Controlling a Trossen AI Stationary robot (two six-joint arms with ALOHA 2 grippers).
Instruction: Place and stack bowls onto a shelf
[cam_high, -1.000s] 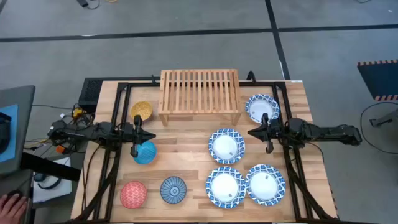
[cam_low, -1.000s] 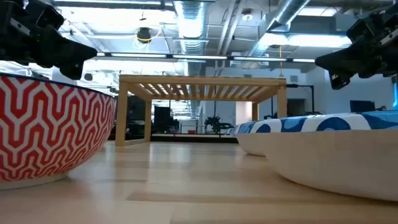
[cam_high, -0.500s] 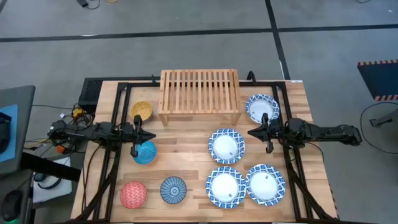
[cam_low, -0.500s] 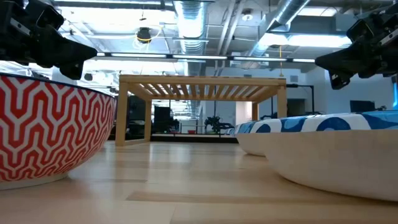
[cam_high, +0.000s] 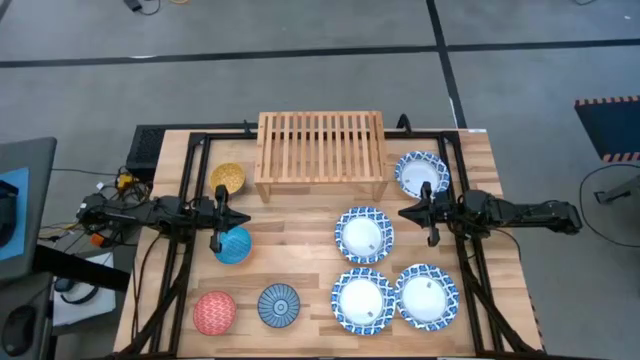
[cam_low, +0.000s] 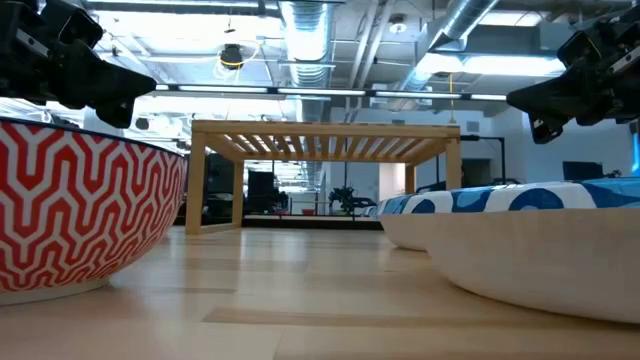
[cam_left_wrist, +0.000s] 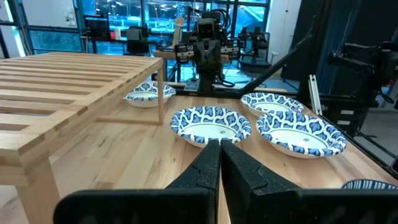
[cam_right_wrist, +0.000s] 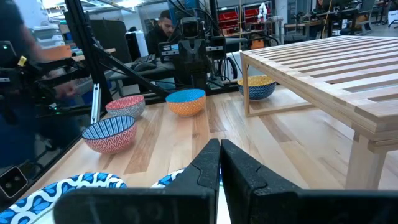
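red bowl cropped in low view, wooden shelf bare

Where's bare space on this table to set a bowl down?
The shelf top is bare. A free strip of table runs between the light blue bowl and the patterned white bowls. The right side is crowded with those four.
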